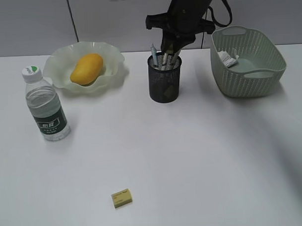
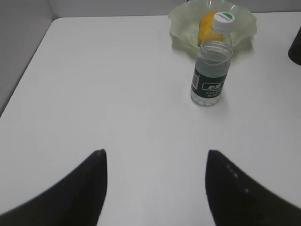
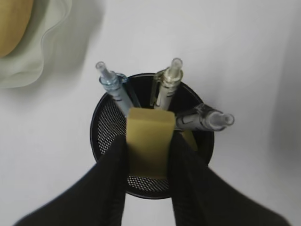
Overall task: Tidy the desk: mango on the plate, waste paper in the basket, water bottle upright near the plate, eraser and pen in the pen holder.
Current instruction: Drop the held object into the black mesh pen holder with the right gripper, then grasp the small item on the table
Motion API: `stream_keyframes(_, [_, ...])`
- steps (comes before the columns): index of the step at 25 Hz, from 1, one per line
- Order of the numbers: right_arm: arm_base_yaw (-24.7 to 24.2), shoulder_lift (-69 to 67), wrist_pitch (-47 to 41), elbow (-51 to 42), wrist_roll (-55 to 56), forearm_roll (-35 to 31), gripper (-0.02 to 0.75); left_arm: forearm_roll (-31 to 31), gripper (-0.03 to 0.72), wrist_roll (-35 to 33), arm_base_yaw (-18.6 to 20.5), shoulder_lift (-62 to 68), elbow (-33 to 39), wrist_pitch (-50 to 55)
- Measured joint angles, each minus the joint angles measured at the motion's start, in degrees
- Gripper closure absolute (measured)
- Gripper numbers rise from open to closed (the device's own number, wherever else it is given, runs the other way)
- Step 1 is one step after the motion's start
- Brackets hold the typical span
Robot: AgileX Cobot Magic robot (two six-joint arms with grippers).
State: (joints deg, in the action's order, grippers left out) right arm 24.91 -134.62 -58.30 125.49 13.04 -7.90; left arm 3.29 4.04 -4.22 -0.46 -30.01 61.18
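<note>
Three erasers: one (image 3: 146, 141) clamped in the right jaws (image 3: 148, 155) over the pen holder (image 3: 108, 127), one (image 1: 121, 198) on the desk (image 1: 192, 166), one already in the holder. Three pens (image 3: 164, 87) inside. Left jaws (image 2: 155, 183) apart, empty.

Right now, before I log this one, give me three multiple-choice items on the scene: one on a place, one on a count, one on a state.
1. Where does the mango lie?
A. in the basket
B. on the plate
C. on the bare desk

2. How many pens stand in the pen holder?
A. one
B. three
C. five

3. What is the state of the right gripper?
A. shut on a yellow eraser
B. open and empty
C. shut on a pen

Answers:
1 B: the fruit sits inside the ruffled rim.
2 B: the right wrist view shows three pen tops.
3 A: both fingers press the eraser's sides just above the holder.
</note>
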Motion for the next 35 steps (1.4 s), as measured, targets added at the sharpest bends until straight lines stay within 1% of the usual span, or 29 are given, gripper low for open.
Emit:
stream_keyframes(3, [0.00, -0.33, 0.12, 0.00, 0.00, -0.26, 0.487, 0.00, 0.190, 0.00, 0.00, 0.00, 0.00, 0.00])
stream_keyframes(5, [0.00, -0.53, 0.17, 0.00, -0.06, -0.30, 0.441, 0.00, 0.190, 0.00, 0.00, 0.00, 0.00, 0.00])
stream_keyframes(8, [0.00, -1.01, 0.17, 0.00, -0.06, -0.50, 0.309, 0.00, 0.190, 0.00, 0.00, 0.00, 0.00, 0.00])
stream_keyframes(10, [0.00, -1.09, 0.17, 0.00, -0.06, -0.67, 0.206, 0.00, 0.190, 0.00, 0.00, 0.00, 0.00, 0.00])
stream_keyframes(11, [0.00, -1.09, 0.17, 0.00, -0.06, -0.74, 0.172, 0.00, 0.190, 0.00, 0.00, 0.00, 0.00, 0.00])
stream_keyframes(12, [0.00, -1.09, 0.17, 0.00, -0.06, -0.81, 0.155, 0.00, 0.190, 0.00, 0.00, 0.00, 0.00, 0.00])
stream_keyframes(14, [0.00, -1.09, -0.07, 0.06, -0.06, -0.81, 0.143, 0.00, 0.190, 0.00, 0.00, 0.00, 0.00, 0.00])
stream_keyframes(17, [0.00, -0.67, -2.91, 1.74, -0.06, -0.81, 0.167, 0.00, 0.190, 0.00, 0.00, 0.00, 0.00, 0.00])
stream_keyframes(22, [0.00, 0.42, -10.08, 9.43, -0.06, -0.39, 0.192, 0.00, 0.190, 0.00, 0.00, 0.00, 0.00, 0.00])
stream_keyframes(25, [0.00, 1.74, -10.63, 12.00, -0.19, 0.25, 0.196, 0.00, 0.190, 0.00, 0.00, 0.00, 0.00, 0.00])
stream_keyframes(28, [0.00, 3.11, -10.83, 12.41, -4.05, 1.05, 0.197, 0.00, 0.190, 0.00, 0.00, 0.00, 0.00, 0.00])
stream_keyframes(30, [-0.58, 3.65, -10.94, 12.41, -5.33, 2.82, 0.197, 0.00, 0.190, 0.00, 0.00, 0.00, 0.00, 0.00])
stream_keyframes(32, [-1.57, 4.08, -11.00, 12.41, -5.75, 3.26, 0.198, 0.00, 0.190, 0.00, 0.00, 0.00, 0.00, 0.00])
stream_keyframes(35, [-4.66, 5.16, -11.00, 12.41, -6.00, 3.39, 0.198, 0.00, 0.190, 0.00, 0.00, 0.00, 0.00, 0.00])
